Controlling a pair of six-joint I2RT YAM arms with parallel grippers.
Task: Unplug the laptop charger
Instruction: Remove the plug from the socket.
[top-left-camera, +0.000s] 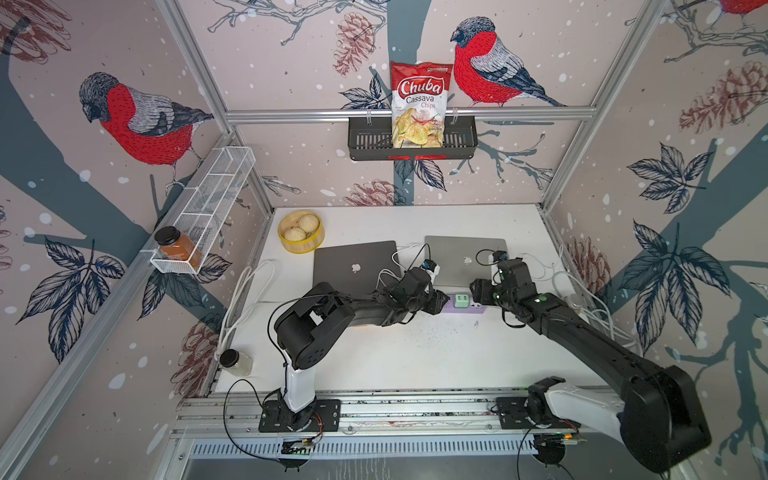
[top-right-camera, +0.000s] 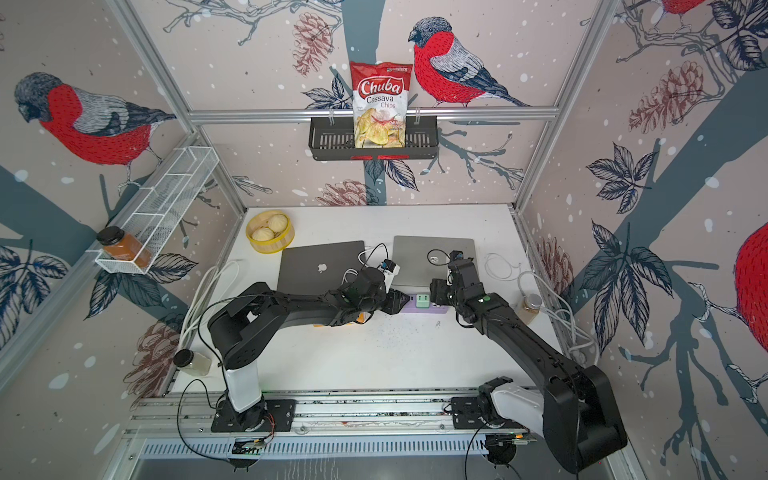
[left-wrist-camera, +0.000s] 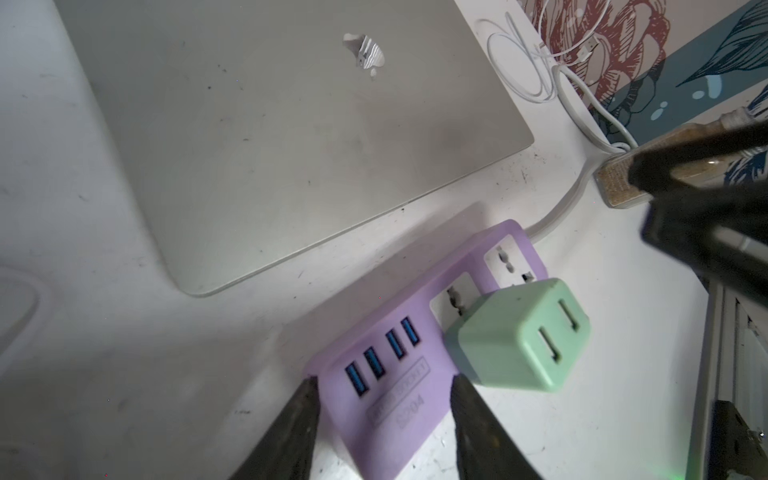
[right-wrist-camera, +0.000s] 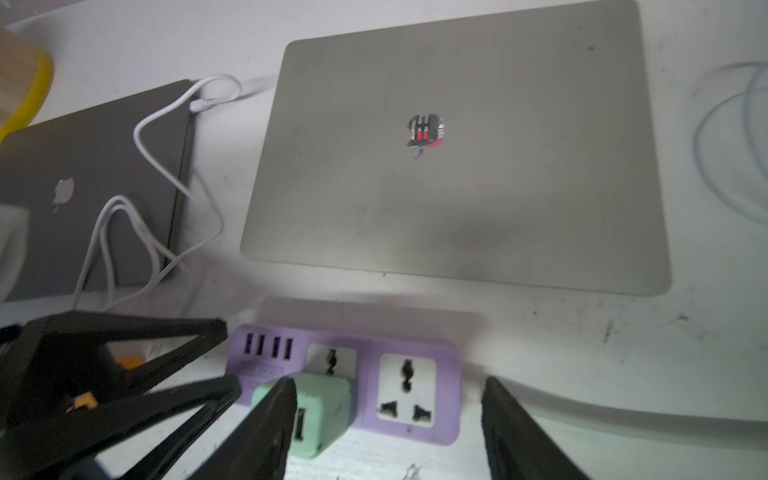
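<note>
Task thing: a mint-green charger cube (left-wrist-camera: 519, 345) is taken to be the laptop charger. This is a judgement, since no cable is seen in its two front slots.
Location: the cube is seated in the socket next to the USB ports of a purple power strip (left-wrist-camera: 399, 395). The strip lies on the white tabletop (top-left-camera: 415, 353), just in front of the silver laptop (right-wrist-camera: 457, 158).
Look: a small block of matt plastic with rounded corners and two slots on its outer face. With so little to catch on, it is judged likely to slip in a loose pinch.
Left side: the left gripper (left-wrist-camera: 382, 382) is set astride the strip's USB end. Its fingers (left-wrist-camera: 299, 419) are parted, with the tips at the strip's two long edges, and a firm clamp cannot be confirmed.
Right side: the right gripper (right-wrist-camera: 390, 380) is spread wide and nothing is grasped. One of its fingers (right-wrist-camera: 266, 432) is seen in front of the cube and the other past the free socket.
Done: only the approach is judged complete, with both grippers placed at the strip.
Left to do: the cube is not yet pulled. The strip has to be pinned, then the cube gripped and drawn straight out.
Nearby: a white cable (right-wrist-camera: 145, 137) is led to the edge of the dark laptop (right-wrist-camera: 95, 187). Its other end is hidden behind the left gripper.
</note>
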